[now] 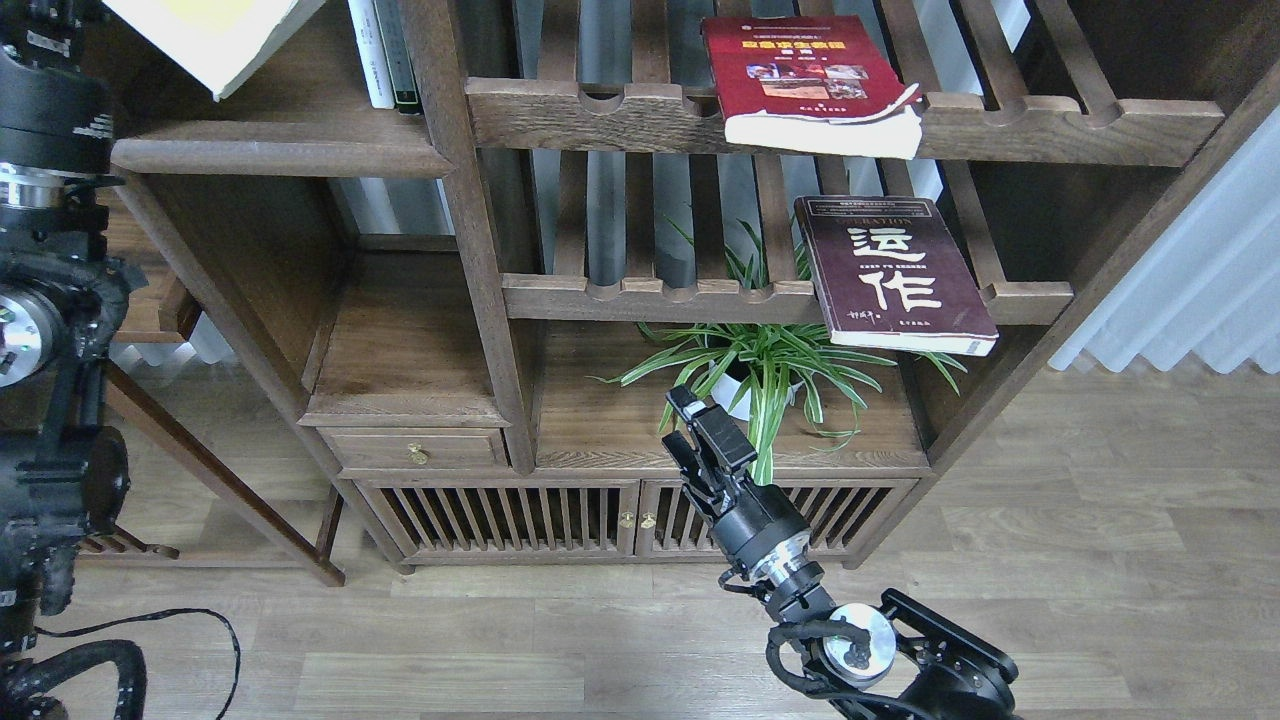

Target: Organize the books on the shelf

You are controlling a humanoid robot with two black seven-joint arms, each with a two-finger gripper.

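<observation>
- Yellow-green book [215, 35]: top left corner of the view, only its lower corner showing, pale page edges visible; tilted, above the solid dark brown shelf [275, 155]; whether it touches the board cannot be told.
- Left arm [45, 120]: black, runs up the left edge of the view; its claw lies beyond the top edge, out of sight, so its state cannot be told.
- Slim volumes [385, 55]: one white, one dark-spined, standing upright at the right end of the same shelf, against the upright post.
- Red book [805, 75]: yellow title and photos on the cover; lies flat on the upper slatted rack [1050, 125], its front edge overhanging the notched rail; the cover corner at right is curled.
- Maroon book [890, 270]: large white characters, "OPERATION" partly readable at the top; lies on the lower slatted rack [650, 295], right of centre, its lower end jutting past the front rail.
- Potted plant [760, 365]: green striped leaves, on the wide board beneath the lower rack; white pot partly hidden.
- Right claw [690, 425]: raised in front of the plant's pot, below the maroon book and well apart from it; fingers close together, holding nothing.
- Cabinet [520, 515]: slatted doors with brass knobs, one small drawer at left; stands on a wood-plank floor [1100, 560].
</observation>
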